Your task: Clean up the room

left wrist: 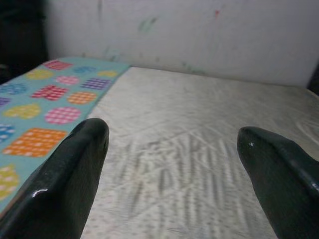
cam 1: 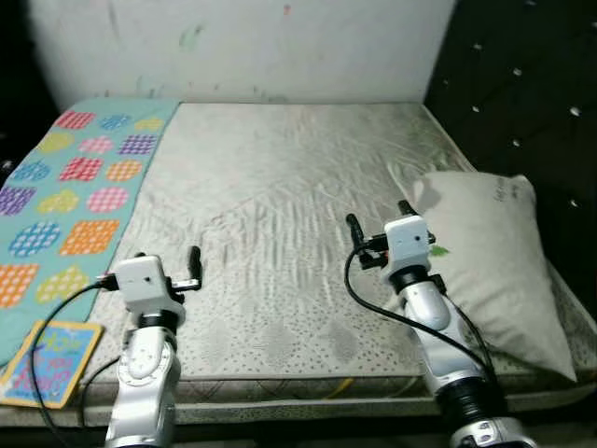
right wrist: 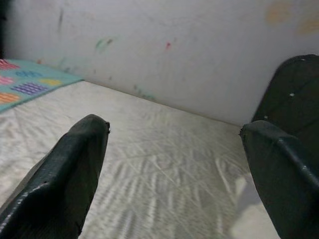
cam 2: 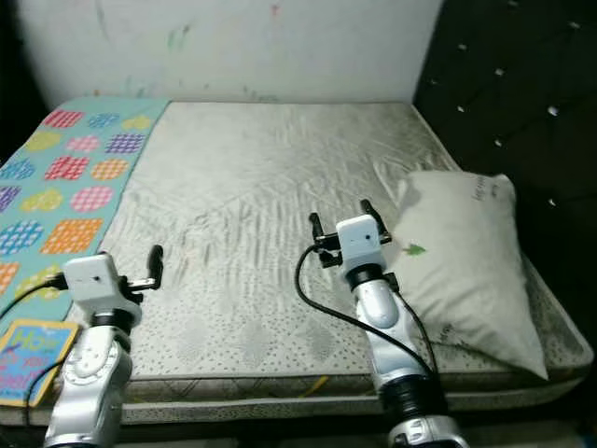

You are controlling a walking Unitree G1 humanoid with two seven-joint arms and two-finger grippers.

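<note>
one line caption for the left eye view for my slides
Both open grippers, left and right, held over a bare mattress, pillow to the right.

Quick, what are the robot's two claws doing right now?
Left end effector: open, holding nothing, over the mattress.
Right end effector: open, holding nothing, beside the pillow.

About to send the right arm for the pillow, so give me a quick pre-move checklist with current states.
1. Right gripper open, nothing held: ok.
2. Left gripper open, nothing held: ok.
3. Pillow in view, lying on the bed's right side beside the right gripper: ok.
4. Mattress bare between gripper and pillow: ok.
5. Pillow's far edge against the dark headboard, free or snagged: cannot tell.
6. Book at the front left corner, away from the path: ok.
</note>
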